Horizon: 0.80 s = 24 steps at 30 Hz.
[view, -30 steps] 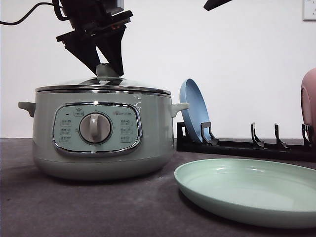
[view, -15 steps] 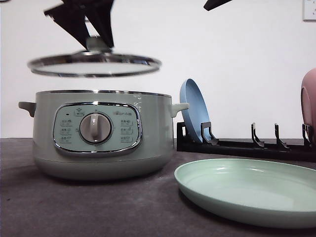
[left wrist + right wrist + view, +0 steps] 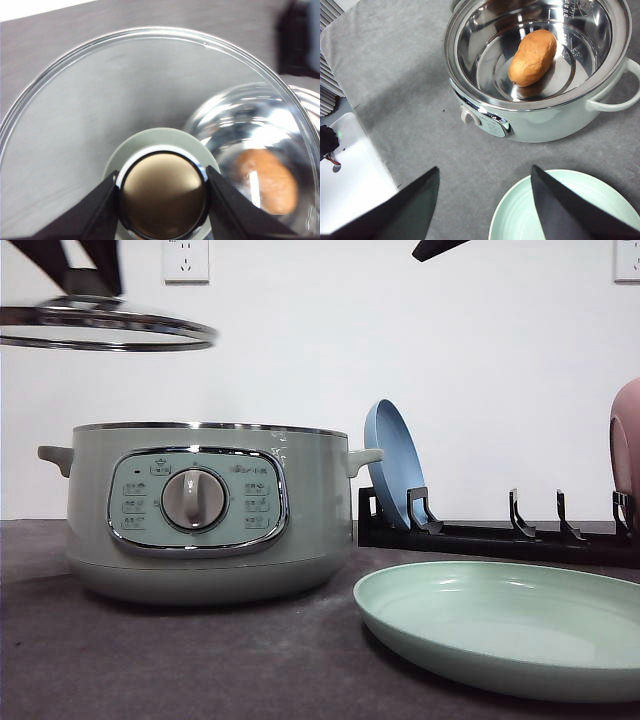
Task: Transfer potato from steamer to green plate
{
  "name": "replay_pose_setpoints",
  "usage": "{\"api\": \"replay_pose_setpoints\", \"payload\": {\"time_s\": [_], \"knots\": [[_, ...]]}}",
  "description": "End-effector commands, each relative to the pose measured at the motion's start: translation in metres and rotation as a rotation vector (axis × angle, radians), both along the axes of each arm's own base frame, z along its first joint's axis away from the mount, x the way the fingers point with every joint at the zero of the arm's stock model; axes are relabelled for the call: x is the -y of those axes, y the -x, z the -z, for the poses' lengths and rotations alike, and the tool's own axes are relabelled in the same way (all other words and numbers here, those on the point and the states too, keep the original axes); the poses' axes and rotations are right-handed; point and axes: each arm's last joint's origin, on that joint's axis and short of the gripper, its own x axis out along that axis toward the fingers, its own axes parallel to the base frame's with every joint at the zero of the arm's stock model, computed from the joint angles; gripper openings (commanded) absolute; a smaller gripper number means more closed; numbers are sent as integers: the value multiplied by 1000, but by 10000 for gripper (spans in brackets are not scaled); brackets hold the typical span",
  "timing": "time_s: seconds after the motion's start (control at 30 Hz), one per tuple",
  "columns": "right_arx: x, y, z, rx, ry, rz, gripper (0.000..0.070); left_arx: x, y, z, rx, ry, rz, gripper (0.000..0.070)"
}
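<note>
The orange-brown potato [image 3: 532, 57] lies inside the open pale green steamer [image 3: 540, 115], on its shiny steel bottom. In the front view the steamer [image 3: 205, 510] stands at the left, with the green plate [image 3: 510, 625] on the table to its right. My left gripper [image 3: 162, 195] is shut on the knob of the glass lid [image 3: 100, 100] and holds the lid [image 3: 100, 325] high, to the left above the pot. Through the glass I see the potato [image 3: 265, 180]. My right gripper [image 3: 485, 200] hangs open and empty above the table, between the steamer and the green plate [image 3: 570, 210].
A black dish rack [image 3: 500, 535] stands behind the green plate, with a blue plate [image 3: 393, 465] upright in it and a pink plate [image 3: 627, 450] at the right edge. White equipment [image 3: 350, 175] sits beyond the grey table's edge.
My left gripper has lifted the glass lid off the steamer and carried it up and to the left. The pot now stands open. The right arm has not moved.
</note>
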Motion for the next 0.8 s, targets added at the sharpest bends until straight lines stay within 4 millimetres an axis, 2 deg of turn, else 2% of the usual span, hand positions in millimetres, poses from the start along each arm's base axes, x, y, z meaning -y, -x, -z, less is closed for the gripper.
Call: {"api": "replay_pose_setpoints", "payload": {"time_s": [0.0, 0.17, 0.4, 0.47, 0.6, 0.77], "knots": [[-2, -2, -3, 3, -10, 5, 361, -7, 4, -19, 85, 11, -18, 2], [-2, -2, -3, -3, -13, 10, 361, -22, 4, -18, 66, 7, -69, 2], [-3, -4, -5, 9, -32, 35, 364, -32, 4, -17, 58, 3, -98, 2], [-5, -7, -8, 25, -48, 57, 388, -33, 4, -17, 57, 3, -103, 2], [-15, -20, -15, 32, -59, 67, 461, -34, 4, -17, 58, 3, -106, 2], [-38, -52, -26, 44, -57, 72, 467, -34, 4, -17, 57, 3, -106, 2]]}}
